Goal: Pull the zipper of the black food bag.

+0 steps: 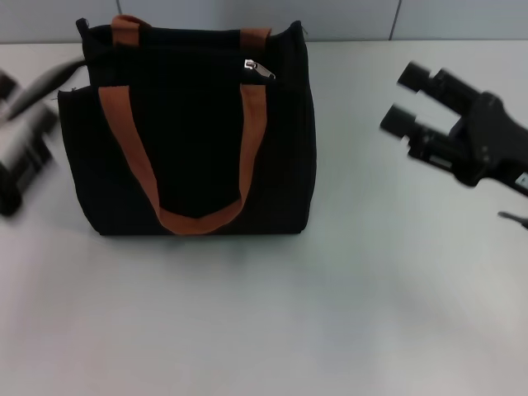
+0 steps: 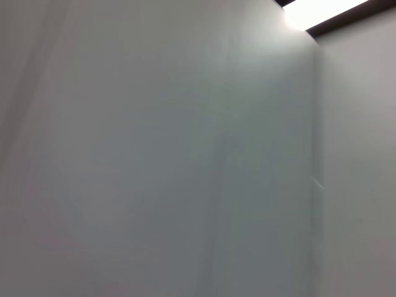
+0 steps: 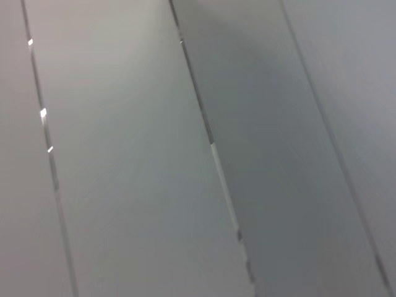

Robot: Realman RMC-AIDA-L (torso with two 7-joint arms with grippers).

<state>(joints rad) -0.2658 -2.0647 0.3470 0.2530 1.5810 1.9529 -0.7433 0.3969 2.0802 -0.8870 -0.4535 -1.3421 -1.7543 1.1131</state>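
Standing upright, black food bag (image 1: 194,132), zipper (image 1: 258,69) angled rightward.

Left gripper (image 1: 29,140): blurred, cut by frame edge, finger state indiscernible. Right gripper (image 1: 408,99): blurred, arm cut by edge. Zipper (image 1: 258,69): too small for detail. Bag (image 1: 194,132) interior and rear hidden. Wrist views: only blank panels.
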